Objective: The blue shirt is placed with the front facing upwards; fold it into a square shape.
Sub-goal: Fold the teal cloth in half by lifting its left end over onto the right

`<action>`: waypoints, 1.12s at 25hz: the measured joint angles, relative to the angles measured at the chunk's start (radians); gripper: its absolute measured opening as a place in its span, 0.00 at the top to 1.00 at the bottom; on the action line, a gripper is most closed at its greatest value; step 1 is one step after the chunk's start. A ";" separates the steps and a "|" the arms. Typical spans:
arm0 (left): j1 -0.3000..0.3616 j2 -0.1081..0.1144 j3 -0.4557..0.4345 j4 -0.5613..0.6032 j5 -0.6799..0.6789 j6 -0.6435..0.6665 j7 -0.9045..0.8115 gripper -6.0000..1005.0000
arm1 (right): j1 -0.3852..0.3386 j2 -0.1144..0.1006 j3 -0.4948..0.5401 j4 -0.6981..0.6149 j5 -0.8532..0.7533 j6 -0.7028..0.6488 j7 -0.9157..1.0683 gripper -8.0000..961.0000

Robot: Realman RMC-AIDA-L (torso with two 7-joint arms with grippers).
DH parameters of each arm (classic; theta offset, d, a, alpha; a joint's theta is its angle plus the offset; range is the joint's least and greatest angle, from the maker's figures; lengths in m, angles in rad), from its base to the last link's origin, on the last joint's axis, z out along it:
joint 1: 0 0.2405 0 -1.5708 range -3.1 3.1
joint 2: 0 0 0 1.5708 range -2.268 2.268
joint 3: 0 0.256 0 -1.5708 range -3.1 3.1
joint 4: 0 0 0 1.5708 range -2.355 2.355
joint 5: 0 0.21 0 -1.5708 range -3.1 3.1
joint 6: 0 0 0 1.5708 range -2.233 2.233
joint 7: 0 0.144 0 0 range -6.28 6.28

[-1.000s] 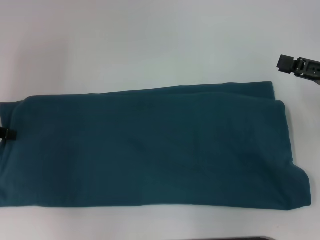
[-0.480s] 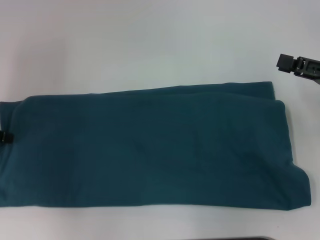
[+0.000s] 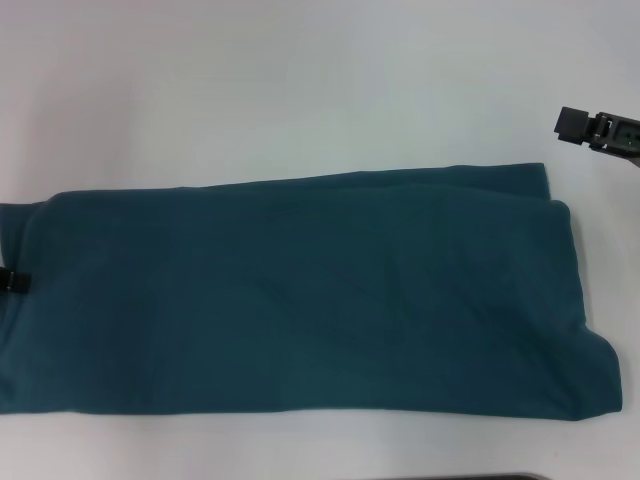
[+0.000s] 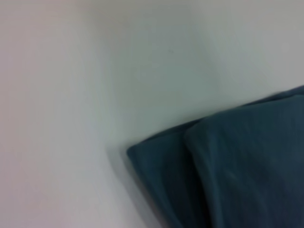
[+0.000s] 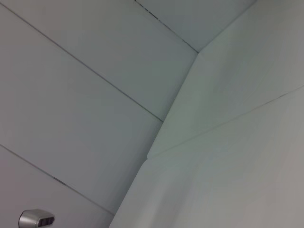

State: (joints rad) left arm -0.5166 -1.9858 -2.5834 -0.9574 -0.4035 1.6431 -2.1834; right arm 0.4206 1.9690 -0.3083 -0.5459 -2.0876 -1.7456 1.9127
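Your one blue shirt point(image 3: 310, 295) folded into a long band across the white table point(image 3: 300, 80), plain side up, left gripper point(image 3: 12, 281) at its left edge, right gripper point(image 3: 598, 130) raised beyond its far right corner, grip of both unclear.

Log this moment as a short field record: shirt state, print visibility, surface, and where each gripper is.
shirt: blue shirt folded into a long band lying across the white table
print: none showing, plain fabric up
square: not yet, band is much wider than deep
left gripper: left gripper at the shirt's left end, mostly out of frame
right gripper: right gripper off the shirt, beyond its right end
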 joint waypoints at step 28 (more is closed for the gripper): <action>-0.014 -0.020 0.042 -0.001 0.000 -0.017 -0.003 0.50 | 0.000 0.000 0.000 0.001 0.000 0.000 0.000 0.37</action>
State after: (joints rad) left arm -0.5306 -2.0059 -2.5417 -0.9586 -0.4035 1.6259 -2.1867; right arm 0.4203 1.9694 -0.3083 -0.5450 -2.0877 -1.7453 1.9126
